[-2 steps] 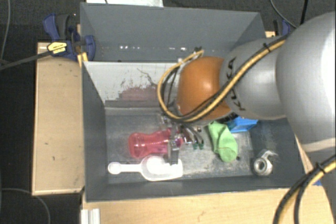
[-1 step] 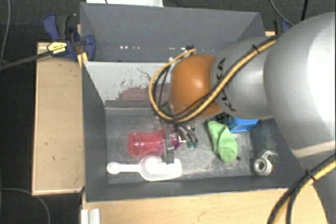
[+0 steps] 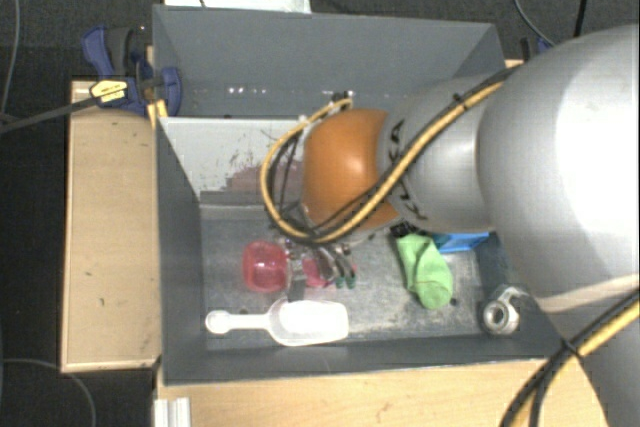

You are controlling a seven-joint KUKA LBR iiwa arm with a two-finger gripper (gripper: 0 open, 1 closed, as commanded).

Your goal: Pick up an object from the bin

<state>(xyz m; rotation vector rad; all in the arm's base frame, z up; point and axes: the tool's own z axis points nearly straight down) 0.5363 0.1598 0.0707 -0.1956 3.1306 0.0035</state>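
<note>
My gripper (image 3: 338, 267) hangs low over the middle of the bin floor, mostly hidden under the arm's orange cover. A clear pink cup (image 3: 264, 267) lies just to its left, and a smaller pink piece (image 3: 317, 275) sits right against the gripper's tip. Whether that piece is gripped I cannot tell. A white plastic scoop (image 3: 300, 321) lies just in front of the gripper, its handle pointing left.
To the right of the gripper lies a crumpled green thing (image 3: 426, 272), with a blue thing (image 3: 465, 241) behind it under the arm. A metal ring (image 3: 499, 313) rests in the front right corner. The arm covers the bin's right side.
</note>
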